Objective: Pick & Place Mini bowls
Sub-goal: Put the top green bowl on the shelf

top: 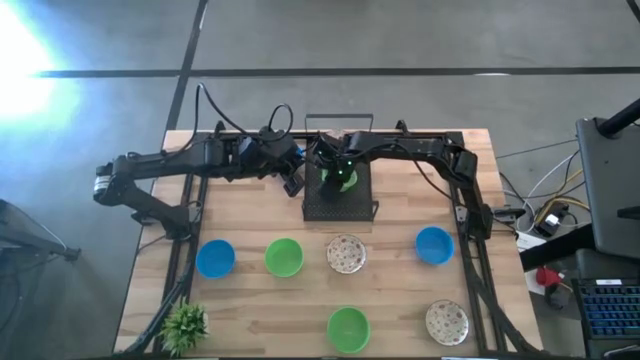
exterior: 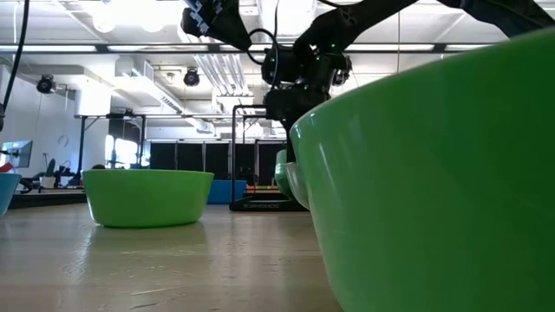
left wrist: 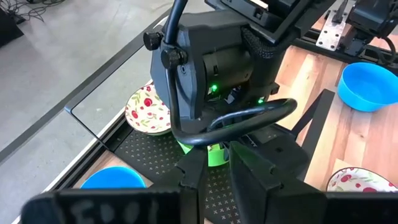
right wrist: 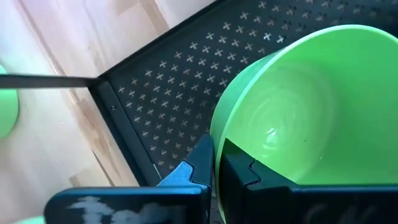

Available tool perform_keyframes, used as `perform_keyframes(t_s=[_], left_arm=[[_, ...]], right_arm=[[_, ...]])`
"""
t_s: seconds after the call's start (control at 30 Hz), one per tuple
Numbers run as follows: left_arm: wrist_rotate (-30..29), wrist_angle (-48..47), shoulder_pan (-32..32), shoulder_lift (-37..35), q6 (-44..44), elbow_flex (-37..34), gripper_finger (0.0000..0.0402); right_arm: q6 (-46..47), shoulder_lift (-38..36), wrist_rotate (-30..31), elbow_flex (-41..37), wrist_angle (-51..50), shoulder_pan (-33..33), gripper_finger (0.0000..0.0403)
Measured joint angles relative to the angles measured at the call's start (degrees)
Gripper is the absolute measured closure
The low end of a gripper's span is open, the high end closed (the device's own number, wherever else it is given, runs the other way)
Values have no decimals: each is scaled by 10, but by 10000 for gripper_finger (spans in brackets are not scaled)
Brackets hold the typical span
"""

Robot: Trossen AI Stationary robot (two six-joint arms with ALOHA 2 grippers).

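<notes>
A black perforated tray [top: 340, 205] sits at the table's far middle. My right gripper [top: 342, 178] is over it, shut on a green mini bowl [right wrist: 292, 112]. A floral bowl [left wrist: 148, 111] lies in the tray. My left gripper [left wrist: 216, 180] hovers at the tray's left side [top: 290, 178], slightly open and holding nothing. On the table stand three blue bowls [top: 215, 258] [top: 433, 245], two green bowls [top: 284, 257] [top: 347, 328] and two floral bowls [top: 346, 254] [top: 446, 322]. My right gripper pinches the green bowl's rim [right wrist: 217, 140], one finger [right wrist: 249, 174] inside the bowl and one [right wrist: 199, 165] outside. It comes from above. The bowl hangs tilted below the fingers [exterior: 289, 178], over the tray floor; whether its base touches the tray, I cannot tell.
A small potted plant [top: 185, 325] stands at the near left corner. The tray has raised wire handles [top: 338, 118] at its far side. Both arms crowd the far middle of the table. Bare wood lies between the tray and the row of bowls.
</notes>
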Motion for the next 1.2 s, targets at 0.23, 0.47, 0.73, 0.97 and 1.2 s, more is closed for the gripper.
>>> perform_keyframes(t_s=[0.23,0.47,0.73,0.97,1.2], left_arm=[[0,-1,0,0,0,0,335],[0,-1,0,0,0,0,335],[0,-3,0,0,0,0,335],[0,0,0,0,5,0,335],[0,0,0,0,5,0,335]], right_arm=[[81,0,18,0,8,-2,394],[96,8,47,-1,17,-5,394],[101,32,43,-1,26,-6,394],[110,34,41,-1,29,-6,394],[111,34,42,-1,40,-6,394]])
